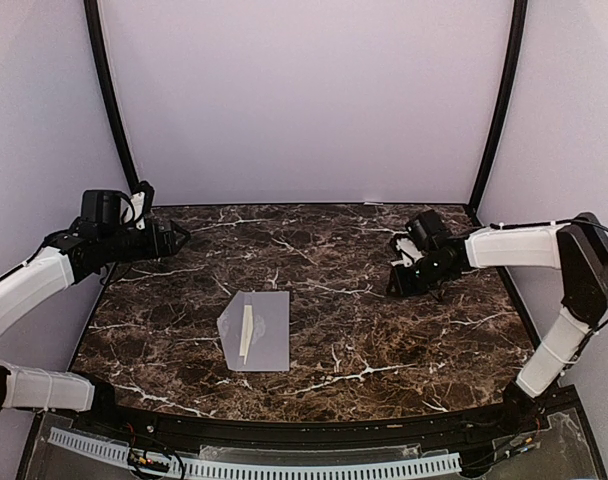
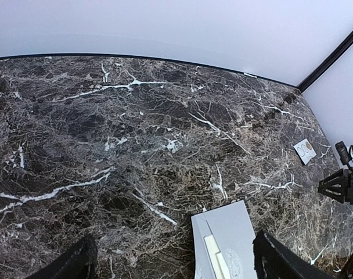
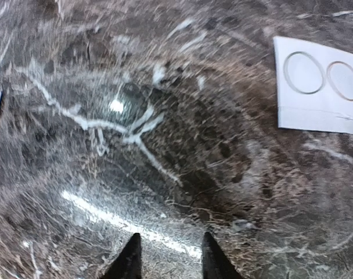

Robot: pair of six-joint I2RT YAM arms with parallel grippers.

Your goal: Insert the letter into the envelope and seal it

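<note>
The envelope [image 1: 267, 335] lies flat mid-table on the dark, white-veined marble table [image 1: 404, 350], a cream letter [image 1: 246, 335] showing at its open flap. Pale walls [image 1: 304, 100] surround it. The left gripper [image 1: 179, 238] is spread wide and the right gripper [image 3: 170, 247] is slightly parted; both are empty.

Nothing in the room can be read: no words, numbers or brand marks that I can make out. The nearest thing to a sign is a pair of plain ring outlines, side by side on the small white sticker sheet [image 3: 319, 87] lying on the marble table [image 3: 182, 174]. The rings hold no lettering, and the grey envelope [image 1: 269, 335] shows only blank paper.
</note>
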